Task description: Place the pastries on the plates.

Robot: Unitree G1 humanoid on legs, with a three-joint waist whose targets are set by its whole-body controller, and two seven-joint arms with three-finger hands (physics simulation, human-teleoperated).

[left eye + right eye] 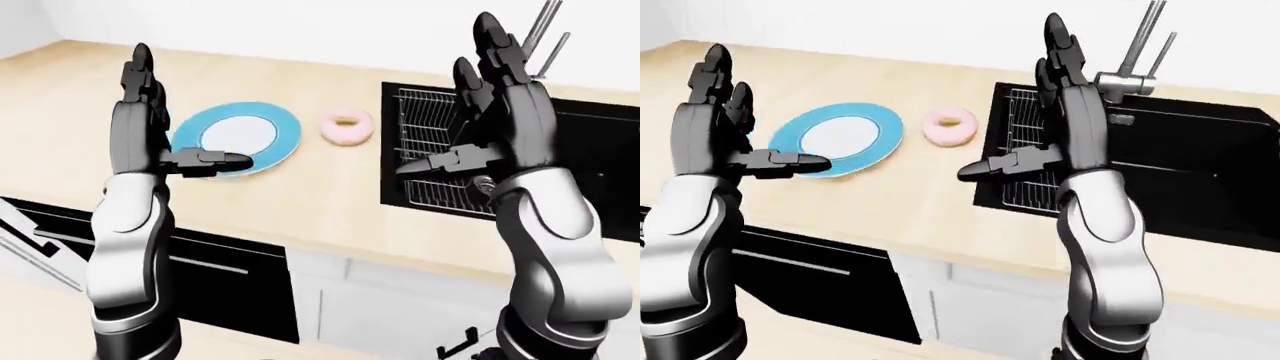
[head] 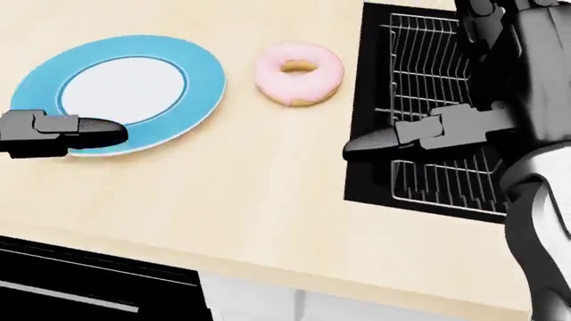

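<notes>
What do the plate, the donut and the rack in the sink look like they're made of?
The blue plate looks like glazed ceramic: smooth, blue rim, white centre. The pink donut looks like baked dough under matte pink icing, tan at its lower edge. The dish rack looks like thin metal wire in an open grid.

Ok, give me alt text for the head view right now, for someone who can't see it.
A pink-iced donut lies on the wooden counter between an empty blue plate and a sink's wire rack. Both robot hands, left hand and right hand, are open, holding nothing.
</notes>
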